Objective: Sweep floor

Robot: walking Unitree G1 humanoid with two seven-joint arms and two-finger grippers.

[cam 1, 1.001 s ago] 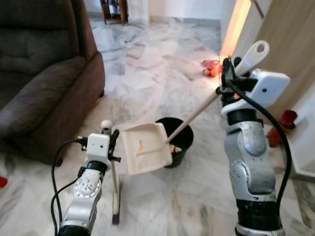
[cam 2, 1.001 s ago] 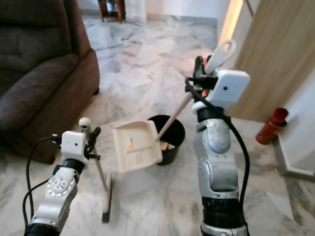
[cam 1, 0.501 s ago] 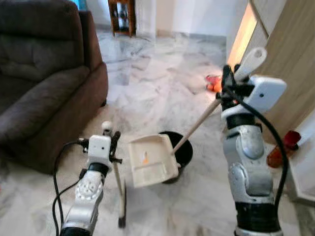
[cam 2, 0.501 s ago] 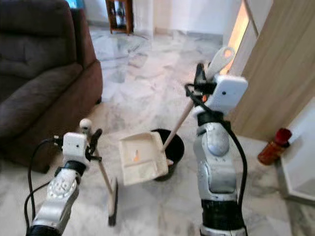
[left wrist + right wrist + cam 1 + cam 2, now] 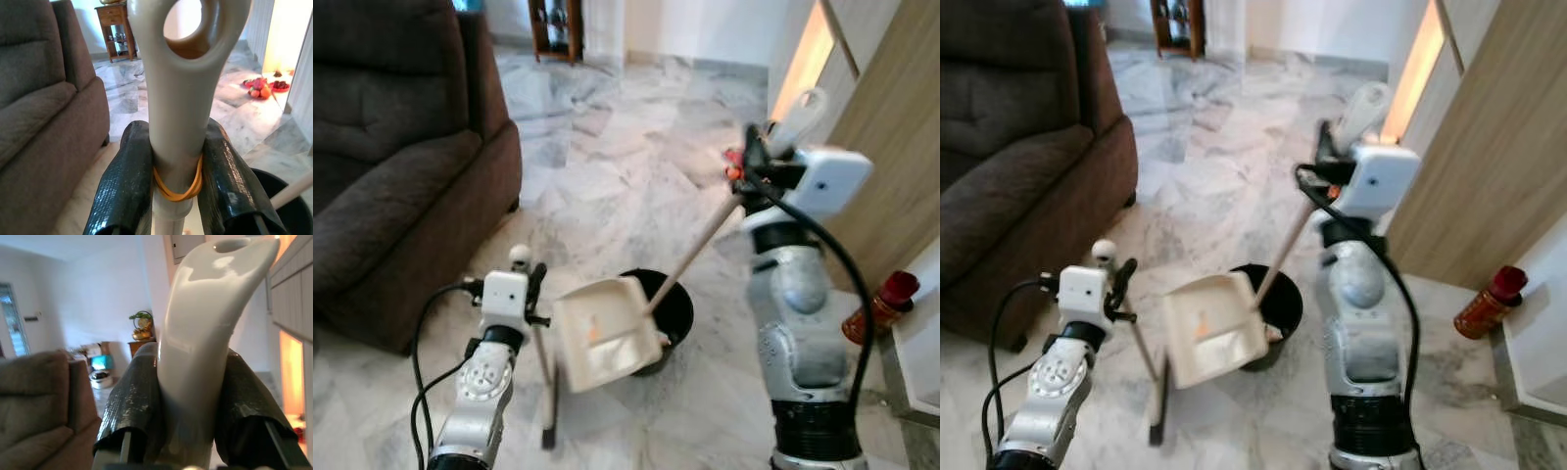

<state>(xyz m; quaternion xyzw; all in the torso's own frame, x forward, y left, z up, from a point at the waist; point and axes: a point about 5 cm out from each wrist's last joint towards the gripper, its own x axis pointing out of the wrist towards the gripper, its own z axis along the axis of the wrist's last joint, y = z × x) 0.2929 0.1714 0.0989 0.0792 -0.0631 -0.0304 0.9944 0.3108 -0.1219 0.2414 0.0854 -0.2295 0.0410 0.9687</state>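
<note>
A brown sofa (image 5: 391, 166) stood at far left on the marble floor (image 5: 626, 137). Beside it, the left gripper (image 5: 171, 171) clamped the broom (image 5: 546, 392) by its pale handle top, both black fingers (image 5: 124, 186) pressed against the shaft, where an orange rubber band circled it; the broom stood nearly upright with its head on the floor. Just to its right, the cream dustpan (image 5: 604, 330) hung tilted in front of the black bin (image 5: 668, 311), its rear edge at the bin's rim. A small orange scrap lay in the pan; the bin's contents could not be made out. The pan's long wooden handle rose diagonally to the right gripper (image 5: 190, 396), whose fingers (image 5: 134, 401) were closed on the pale grip at the handle's top. A red-capped bottle (image 5: 879, 305) stood at far right beside the wooden cabinet (image 5: 891, 147).

Compared with a second earlier, the pan sat lower, tilted about as before, and the right gripper had shifted slightly leftward. The broom remained in the left gripper's hold.
</note>
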